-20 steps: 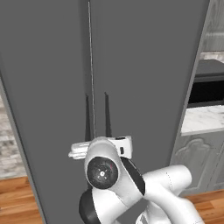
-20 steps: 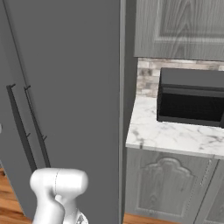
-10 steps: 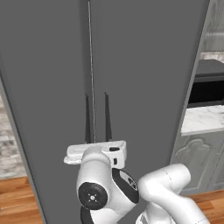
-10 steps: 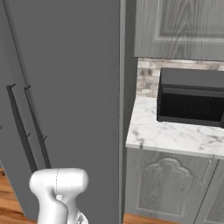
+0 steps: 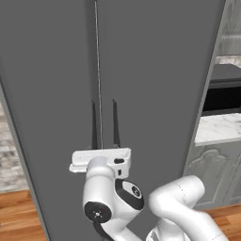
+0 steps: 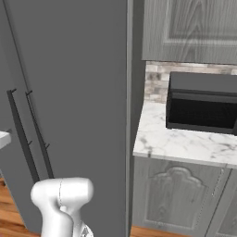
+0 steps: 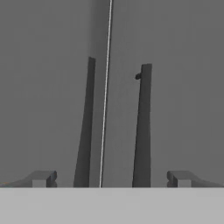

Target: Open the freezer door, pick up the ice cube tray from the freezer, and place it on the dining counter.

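My gripper [image 7: 109, 178] is spread wide and grasps nothing. In the hand view its two dark fingertips [image 7: 43, 178] stand far apart at the bottom, with both bar handles and the seam between the two doors between them.

The freezer door [image 5: 52, 94] is shut, a flat dark grey panel flush with its twin panel [image 5: 160, 84]. A thin pale seam [image 5: 98, 75] runs vertically between them.

The freezer door's handle [image 7: 85, 127] is the slim dark bar just left of the seam in the hand view. The twin panel's handle [image 7: 141, 127] stands just right of the seam, with a small mounting stub near its top. I am squared up in front of both, touching neither as far as I can tell.

In the left base view my white hand sits level in front of the lower parts of the two handles, with the wrist beneath it.

In the right base view both handles [image 6: 28, 134] show edge-on at the left, slanting down the dark grey front.

To the right of the refrigerator, a white marble worktop [image 6: 180, 143] with grey veining carries a black microwave [image 6: 203, 104]. Below it are grey panelled cabinets [image 6: 176, 199], and above it another grey cabinet [image 6: 190, 28].

Wood floor [image 5: 19, 216] shows at lower left.
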Robot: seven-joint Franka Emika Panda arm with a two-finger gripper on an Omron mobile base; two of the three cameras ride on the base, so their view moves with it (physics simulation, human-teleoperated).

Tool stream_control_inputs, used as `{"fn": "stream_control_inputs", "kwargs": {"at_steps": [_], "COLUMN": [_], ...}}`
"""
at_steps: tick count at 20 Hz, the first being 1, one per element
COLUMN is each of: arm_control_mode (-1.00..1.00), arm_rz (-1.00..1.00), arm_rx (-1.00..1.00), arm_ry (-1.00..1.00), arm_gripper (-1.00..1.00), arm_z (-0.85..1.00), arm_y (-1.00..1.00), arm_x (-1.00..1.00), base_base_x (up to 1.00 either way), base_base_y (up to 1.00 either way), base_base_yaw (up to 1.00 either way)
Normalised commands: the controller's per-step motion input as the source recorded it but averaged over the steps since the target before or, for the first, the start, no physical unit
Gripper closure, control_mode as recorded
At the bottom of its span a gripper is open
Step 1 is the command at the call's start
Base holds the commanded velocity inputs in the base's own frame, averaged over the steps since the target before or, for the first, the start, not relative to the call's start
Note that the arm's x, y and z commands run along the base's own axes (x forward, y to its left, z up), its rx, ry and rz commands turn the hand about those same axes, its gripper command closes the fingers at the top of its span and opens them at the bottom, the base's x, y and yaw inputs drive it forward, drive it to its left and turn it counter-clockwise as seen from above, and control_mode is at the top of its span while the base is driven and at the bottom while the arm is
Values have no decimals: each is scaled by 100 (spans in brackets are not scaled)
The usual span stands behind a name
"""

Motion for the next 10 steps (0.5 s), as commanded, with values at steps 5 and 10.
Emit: {"fn": "stream_control_inputs", "kwargs": {"at_steps": [5,10], "arm_control_mode": [-100,-100], "arm_rz": [0,0], "arm_rx": [0,0], "arm_ry": [-9,-2], "arm_gripper": [-100,-100], "arm_z": [-10,-1], "arm_y": [4,24], "arm_x": [44,35], "base_base_x": [0,0], "base_base_y": [0,0], "base_base_yaw": [0,0]}}
